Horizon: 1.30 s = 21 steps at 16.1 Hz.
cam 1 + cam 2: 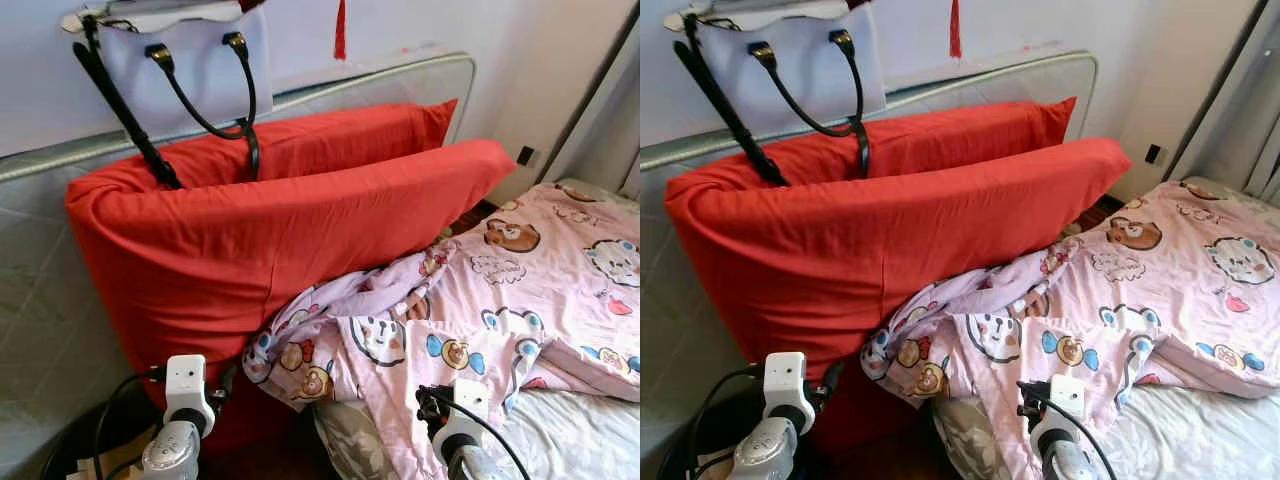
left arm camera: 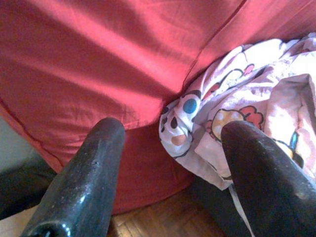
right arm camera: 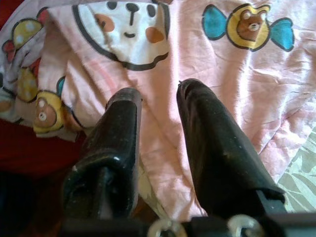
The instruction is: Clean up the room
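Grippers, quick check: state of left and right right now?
Left gripper: open, empty, near the red fabric pillow.
Right gripper: fingers slightly apart over the pink cartoon-bear print quilt; a grip cannot be told.

I can't read any text, label, brand or number. The pink quilt [image 1: 520, 290] carries cartoon bear prints, no lettering; the white handbag [image 1: 190, 70] shows no legible logo.

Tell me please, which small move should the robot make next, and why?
Probably close the right gripper on the pink cartoon blanket. Its fingers are slightly apart over a fold of it, and the blanket lies bunched against the red pillow. The left gripper is open near the bunched corner.
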{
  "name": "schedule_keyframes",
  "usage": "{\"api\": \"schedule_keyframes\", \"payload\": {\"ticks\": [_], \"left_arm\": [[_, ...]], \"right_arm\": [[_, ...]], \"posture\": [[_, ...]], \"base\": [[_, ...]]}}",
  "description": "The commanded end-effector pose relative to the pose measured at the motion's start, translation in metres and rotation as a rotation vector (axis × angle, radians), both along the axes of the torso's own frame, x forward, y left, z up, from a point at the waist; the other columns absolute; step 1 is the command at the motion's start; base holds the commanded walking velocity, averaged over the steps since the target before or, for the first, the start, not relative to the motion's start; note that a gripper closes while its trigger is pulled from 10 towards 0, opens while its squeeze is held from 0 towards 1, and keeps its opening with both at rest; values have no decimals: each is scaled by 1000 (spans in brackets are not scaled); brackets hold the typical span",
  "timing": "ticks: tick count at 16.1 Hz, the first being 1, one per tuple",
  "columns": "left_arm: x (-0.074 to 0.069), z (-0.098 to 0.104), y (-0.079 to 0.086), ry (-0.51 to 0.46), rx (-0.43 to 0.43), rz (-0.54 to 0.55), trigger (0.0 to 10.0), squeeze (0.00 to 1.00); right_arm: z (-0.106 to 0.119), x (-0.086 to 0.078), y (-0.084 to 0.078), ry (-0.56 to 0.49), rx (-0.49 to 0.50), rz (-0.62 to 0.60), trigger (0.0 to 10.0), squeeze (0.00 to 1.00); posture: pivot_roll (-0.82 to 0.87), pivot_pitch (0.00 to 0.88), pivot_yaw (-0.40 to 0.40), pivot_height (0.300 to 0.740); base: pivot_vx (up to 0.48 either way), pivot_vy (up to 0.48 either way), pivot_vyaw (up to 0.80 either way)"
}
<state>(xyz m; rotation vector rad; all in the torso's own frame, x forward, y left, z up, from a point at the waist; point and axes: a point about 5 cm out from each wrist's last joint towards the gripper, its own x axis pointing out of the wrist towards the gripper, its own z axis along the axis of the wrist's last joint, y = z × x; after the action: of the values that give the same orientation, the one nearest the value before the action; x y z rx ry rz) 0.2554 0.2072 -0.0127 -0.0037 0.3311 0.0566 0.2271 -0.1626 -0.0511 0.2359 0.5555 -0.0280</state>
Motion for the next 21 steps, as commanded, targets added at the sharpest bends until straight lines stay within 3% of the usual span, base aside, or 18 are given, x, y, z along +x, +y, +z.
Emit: {"api": "schedule_keyframes", "payload": {"ticks": [1,3,9,21], "left_arm": [[0,1,-1,-9,-5,-1,10000,0],[-1,0,-2,-13,-7,1,10000,0],[-3,1,1,-25,-7,7,10000,0],[-1,6,6,-45,-10,20,10000,0]], "right_arm": [[2,4,2,-3,-16,27,10000,0],[2,4,4,4,-10,43,10000,0],[4,6,16,-28,8,88,10000,0],[8,13,18,-21,-4,105,10000,0]], "posture": [[6,0,-42,687],[13,0,-48,662],[38,0,-56,662],[66,0,-62,662]], "base": [[0,0,0],[0,0,0],[0,0,0],[0,0,0]]}}
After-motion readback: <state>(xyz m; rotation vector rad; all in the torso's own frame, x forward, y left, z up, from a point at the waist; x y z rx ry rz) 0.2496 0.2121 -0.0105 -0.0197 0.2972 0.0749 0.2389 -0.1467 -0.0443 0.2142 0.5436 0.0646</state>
